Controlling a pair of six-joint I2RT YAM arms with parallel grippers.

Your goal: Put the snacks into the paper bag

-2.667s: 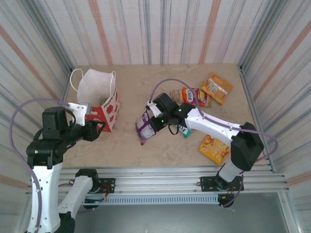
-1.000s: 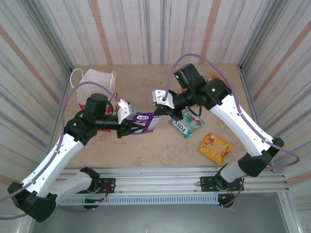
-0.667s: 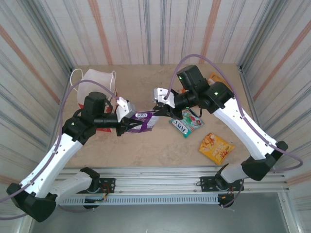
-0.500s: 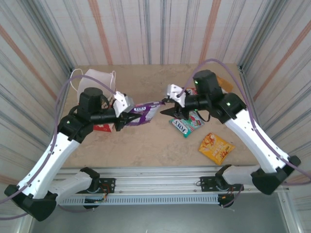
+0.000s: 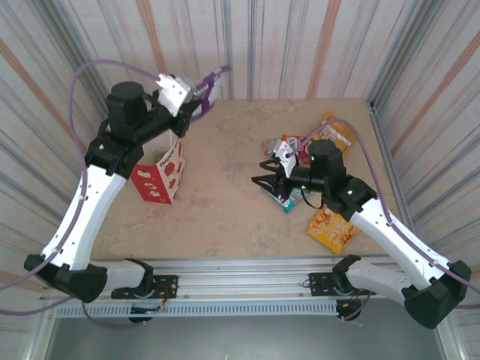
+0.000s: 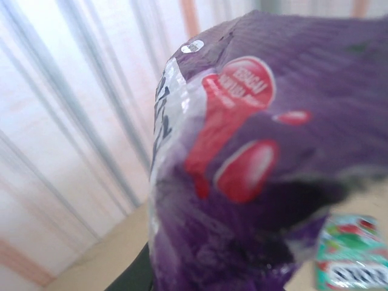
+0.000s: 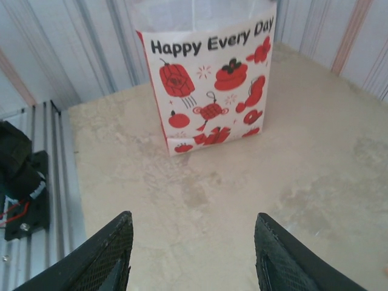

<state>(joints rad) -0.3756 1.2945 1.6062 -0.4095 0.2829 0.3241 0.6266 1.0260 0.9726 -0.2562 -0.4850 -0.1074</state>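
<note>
Left pincer: clenched on purple packet, held high beside bag. Right pincer: released, empty, well above surface.

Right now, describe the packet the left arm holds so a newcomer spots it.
Find the paper bag on the left of the table. Above it the left tool, raised against the striped wall, is shut on the purple packet. It alone is purple and off the table.
</note>
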